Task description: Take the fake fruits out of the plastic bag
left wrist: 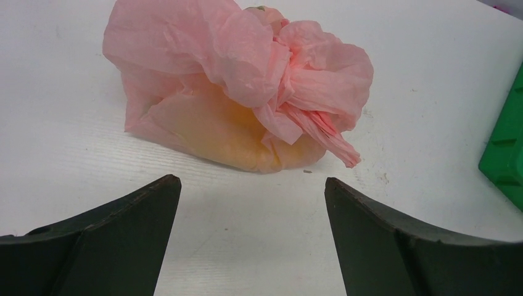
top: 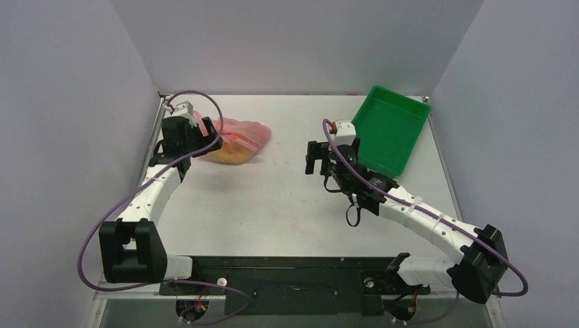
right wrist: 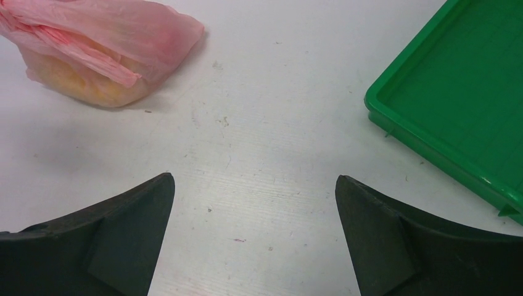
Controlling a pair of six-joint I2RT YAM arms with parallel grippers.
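Over the far left of the white surface (top: 273, 205), my left hand (left wrist: 253, 182) reaches out well above it on its extended arm, fingers spread wide and holding nothing, aimed at the one pink plastic bag (left wrist: 234, 74) lying bunched just ahead of it. Yellow-orange fake fruits (left wrist: 247, 145) show through the bag's thin skin, but I cannot count them. My right hand (right wrist: 255, 179) hovers over mid-surface, tilted down, equally wide and empty, well apart from the bag. Beside it on the right sits the one green tray (right wrist: 425, 145), its floor showing bare.
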